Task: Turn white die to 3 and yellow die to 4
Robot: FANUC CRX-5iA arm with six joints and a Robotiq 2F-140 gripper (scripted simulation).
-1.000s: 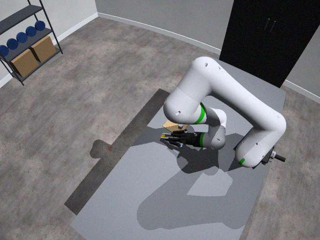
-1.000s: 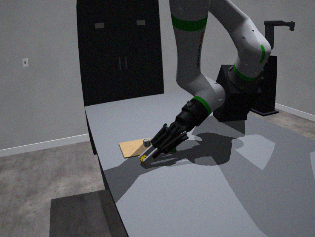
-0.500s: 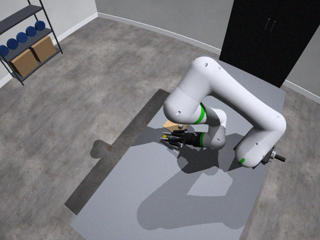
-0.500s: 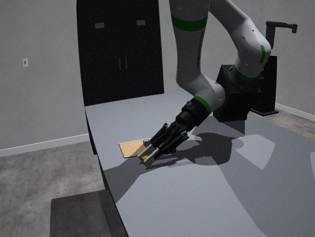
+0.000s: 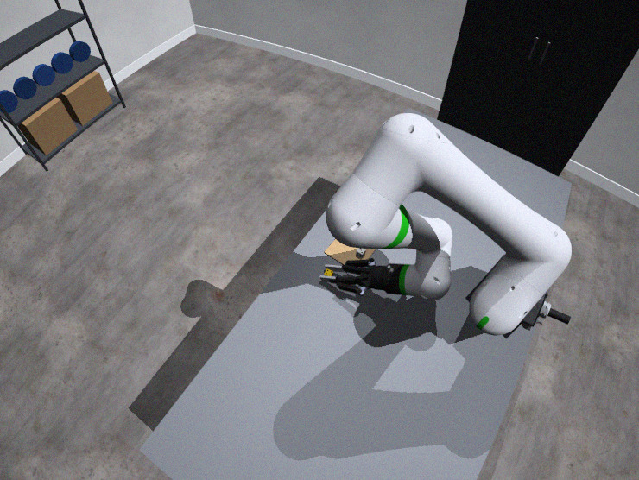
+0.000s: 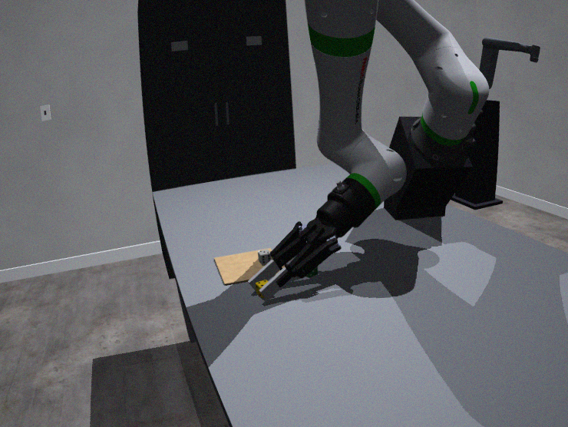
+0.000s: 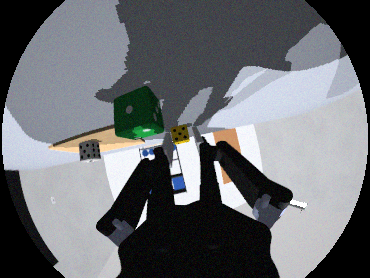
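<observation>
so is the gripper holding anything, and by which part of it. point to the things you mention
Nothing looks held: the yellow die (image 5: 328, 272) (image 6: 261, 284) (image 7: 180, 134) sits loose between the open fingertips (image 5: 325, 277) (image 6: 270, 285).

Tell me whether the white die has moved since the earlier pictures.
No: the white die keeps its place on the mat in the exterior view.
</observation>
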